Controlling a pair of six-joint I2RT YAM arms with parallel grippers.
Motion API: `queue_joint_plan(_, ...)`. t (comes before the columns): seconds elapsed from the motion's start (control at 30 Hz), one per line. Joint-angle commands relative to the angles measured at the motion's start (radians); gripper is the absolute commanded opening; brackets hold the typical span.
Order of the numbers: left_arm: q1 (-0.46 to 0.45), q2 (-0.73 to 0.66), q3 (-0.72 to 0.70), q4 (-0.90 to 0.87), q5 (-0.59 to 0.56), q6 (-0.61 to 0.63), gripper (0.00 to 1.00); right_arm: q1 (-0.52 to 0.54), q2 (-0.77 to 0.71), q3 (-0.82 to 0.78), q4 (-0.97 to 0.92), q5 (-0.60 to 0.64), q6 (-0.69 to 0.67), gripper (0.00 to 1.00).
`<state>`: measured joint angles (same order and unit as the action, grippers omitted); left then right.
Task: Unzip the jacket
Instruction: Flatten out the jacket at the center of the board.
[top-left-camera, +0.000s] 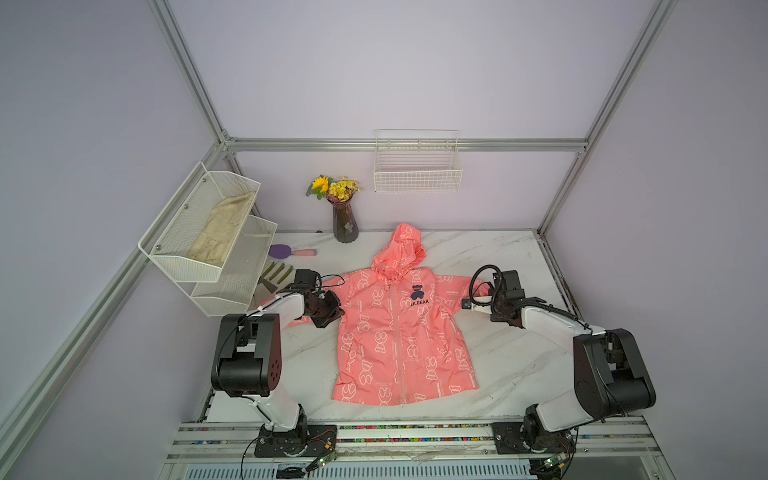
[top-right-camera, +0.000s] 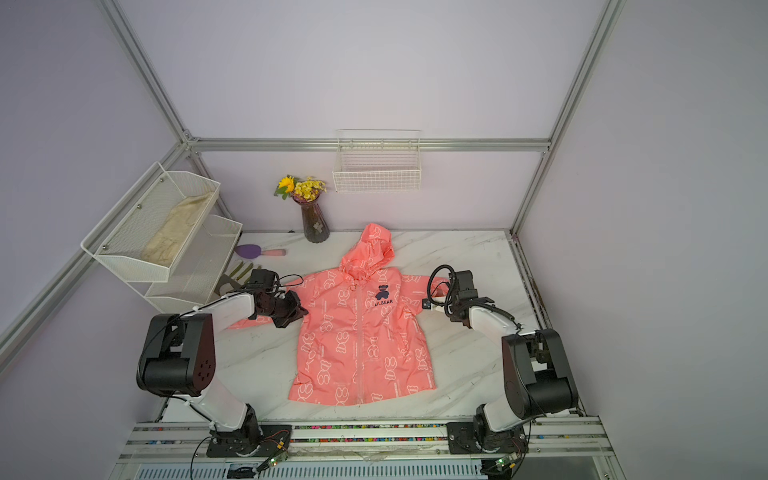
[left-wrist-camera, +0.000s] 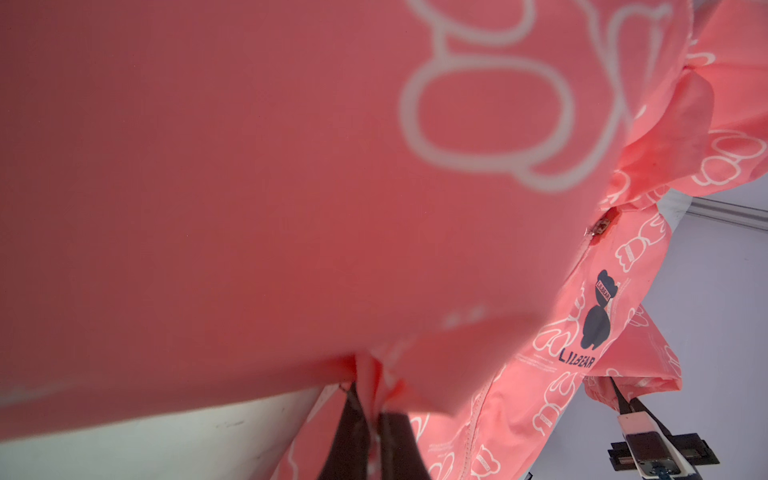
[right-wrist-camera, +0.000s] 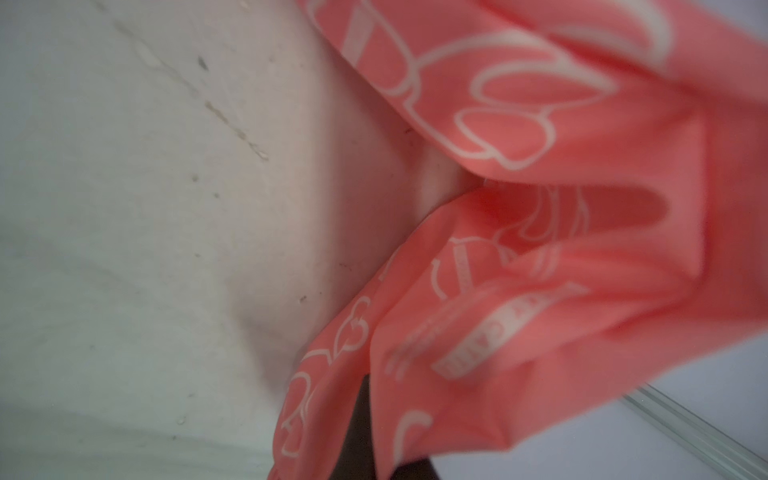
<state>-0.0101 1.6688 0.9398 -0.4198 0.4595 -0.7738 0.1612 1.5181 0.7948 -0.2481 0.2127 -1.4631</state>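
Top view: the jacket (top-left-camera: 399, 332) lies front-up and spread flat in the middle of the marble tabletop (top-left-camera: 511, 357), with the hood (top-left-camera: 401, 253) toward the back wall and the hem toward the arm bases. It is coral-pink, thin and lightly wrinkled, with white bear outlines all over. The zipper (top-left-camera: 397, 353) runs closed from hem to collar. The zipper pull (top-left-camera: 388, 286), with a small ring, sits at the top just beside the dark bear logo (top-left-camera: 417, 296). No unzipping is done yet. The left end effector (top-left-camera: 330, 309) is at the sleeve on its own side. The right end effector (top-left-camera: 482, 293) is at the opposite sleeve (top-left-camera: 451, 286). Left wrist view: dark fingers (left-wrist-camera: 353, 432) are clenched on a fold of pink cloth, and the sleeve fabric is lifted close to the lens. Right wrist view: two dark fingers show, with cloth pinched between them, so this end effector is also clamped on sleeve fabric. Judgement: the step in hand looks like preparation, holding the garment out by both sleeves to flatten the front, not the zipper work itself. The next move probably calls for one end effector to let go, travel to the collar and pinch the small pull. The other would need to pin cloth near the collar so the slider can be drawn straight toward the hem. The pull is tiny and the fabric is slack, so it is likely to bunch if not held taut.
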Motion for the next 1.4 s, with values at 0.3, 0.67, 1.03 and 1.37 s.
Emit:
queue_joint_plan(0.3, -0.070, -0.047, 0.004, 0.044, 0.008, -0.028, 0.00, 0.009, -0.034, -0.082, -0.314, -0.116, 0.238, 0.67)
queue_joint_plan(0.67, -0.103, -0.053, -0.001, 0.047, -0.004, -0.039, 0.00, 0.003, -0.139, 0.264, -0.740, -0.350, 0.764, 0.87)
queue_joint_plan(1.03, -0.130, -0.073, 0.008, 0.023, -0.021, -0.041, 0.00, 0.001, -0.291, 0.238, -0.347, -0.270, 1.903, 0.23)
queue_joint_plan(1.37, -0.148, -0.084, 0.002, 0.018, -0.022, -0.056, 0.00, -0.194, -0.422, -0.152, -0.147, -0.240, 2.546, 0.00)
